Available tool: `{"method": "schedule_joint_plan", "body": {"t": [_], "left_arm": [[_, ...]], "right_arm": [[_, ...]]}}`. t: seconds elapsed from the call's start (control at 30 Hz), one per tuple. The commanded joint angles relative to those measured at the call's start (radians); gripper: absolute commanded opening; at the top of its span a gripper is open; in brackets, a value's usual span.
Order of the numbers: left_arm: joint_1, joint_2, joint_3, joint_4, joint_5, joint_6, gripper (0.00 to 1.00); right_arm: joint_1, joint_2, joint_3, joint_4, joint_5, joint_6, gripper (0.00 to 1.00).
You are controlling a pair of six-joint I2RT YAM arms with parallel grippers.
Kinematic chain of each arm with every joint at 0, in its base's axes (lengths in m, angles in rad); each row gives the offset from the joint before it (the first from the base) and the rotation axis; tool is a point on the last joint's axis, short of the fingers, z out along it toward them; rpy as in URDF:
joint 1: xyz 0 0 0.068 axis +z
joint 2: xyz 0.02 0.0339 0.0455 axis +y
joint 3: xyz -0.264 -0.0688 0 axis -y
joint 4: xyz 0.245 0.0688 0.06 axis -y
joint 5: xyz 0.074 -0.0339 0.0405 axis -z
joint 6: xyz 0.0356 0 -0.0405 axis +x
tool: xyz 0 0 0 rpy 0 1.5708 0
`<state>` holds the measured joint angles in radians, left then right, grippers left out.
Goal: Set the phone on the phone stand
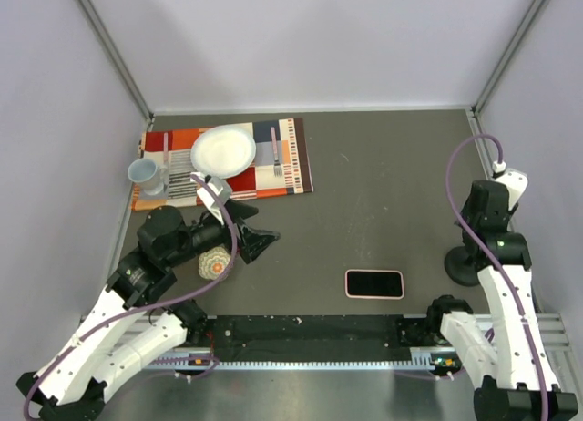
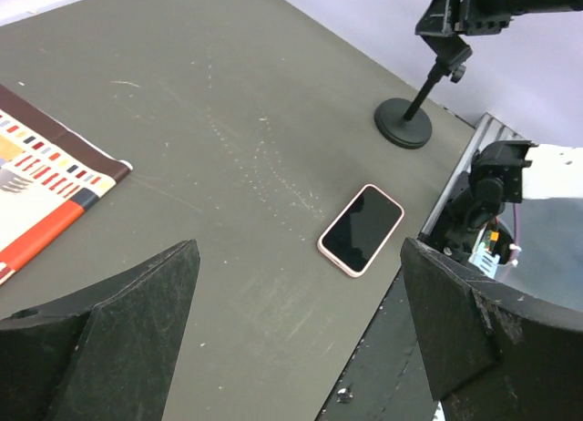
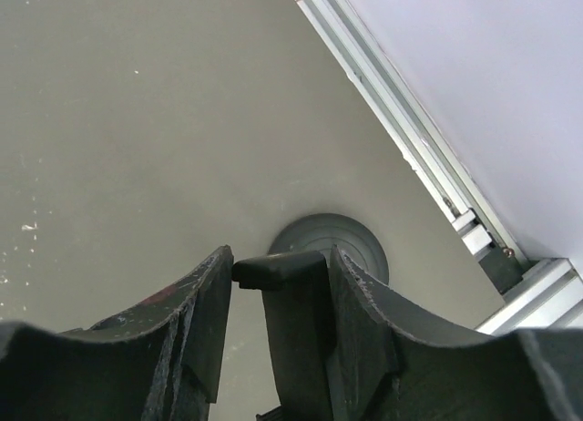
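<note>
- On the table [image 1: 383,166] the phone [image 1: 374,283] lies flat at 5 o'clock, with the phone stand [image 1: 461,266] at its 3 o'clock
- The right tool [image 3: 278,268] is clamped on the phone stand's cradle
- The left tool [image 2: 301,348] gapes empty at the phone's 10 o'clock: the reach, I judge; next it must straddle the phone's long edges

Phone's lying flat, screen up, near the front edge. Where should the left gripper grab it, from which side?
Take the phone across its two long pink edges, about mid-length, with the left gripper coming straight down. It lies flat on the table, so only the thin edges offer faces to pinch, and the short width likely fits the open jaws best.
</note>
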<state>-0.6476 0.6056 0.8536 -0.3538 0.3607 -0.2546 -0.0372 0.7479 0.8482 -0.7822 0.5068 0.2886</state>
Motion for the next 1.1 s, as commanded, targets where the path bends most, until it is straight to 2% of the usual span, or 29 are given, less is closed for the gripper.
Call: {"method": "schedule_joint_plan", "body": {"t": [0.0, 0.13, 0.23, 0.37, 0.43, 0.6, 0.73, 0.93, 1.03, 1.07], "left_arm": [[-0.024, -0.017, 0.0, -0.025, -0.077, 0.069, 0.97], [-0.027, -0.009, -0.018, -0.011, -0.048, 0.064, 0.96], [-0.032, -0.013, -0.024, -0.019, -0.074, 0.075, 0.96], [-0.044, -0.007, -0.027, -0.022, -0.069, 0.077, 0.96], [-0.046, -0.007, -0.027, -0.017, -0.06, 0.078, 0.96], [-0.043, 0.006, -0.025, -0.02, -0.085, 0.08, 0.96], [-0.037, 0.025, -0.028, -0.025, -0.088, 0.078, 0.96], [-0.029, 0.02, -0.03, -0.024, -0.063, 0.074, 0.96], [-0.024, 0.022, -0.031, -0.024, -0.066, 0.074, 0.96], [-0.026, 0.023, -0.031, -0.024, -0.066, 0.072, 0.95]], "right_arm": [[-0.007, -0.013, -0.008, 0.02, -0.045, -0.023, 0.36], [-0.007, 0.028, -0.003, 0.021, -0.08, -0.028, 0.17], [-0.007, 0.039, -0.008, 0.038, -0.106, -0.026, 0.1], [-0.007, 0.033, 0.006, 0.075, -0.122, -0.055, 0.07], [-0.007, 0.041, 0.032, 0.104, -0.158, -0.081, 0.0], [-0.001, 0.097, 0.086, 0.172, -0.295, -0.157, 0.0], [0.033, 0.139, 0.156, 0.216, -0.346, -0.241, 0.0], [0.157, 0.177, 0.236, 0.258, -0.502, -0.339, 0.0], [0.27, 0.215, 0.255, 0.268, -0.58, -0.435, 0.0], [0.349, 0.229, 0.253, 0.282, -0.594, -0.462, 0.0]]}}
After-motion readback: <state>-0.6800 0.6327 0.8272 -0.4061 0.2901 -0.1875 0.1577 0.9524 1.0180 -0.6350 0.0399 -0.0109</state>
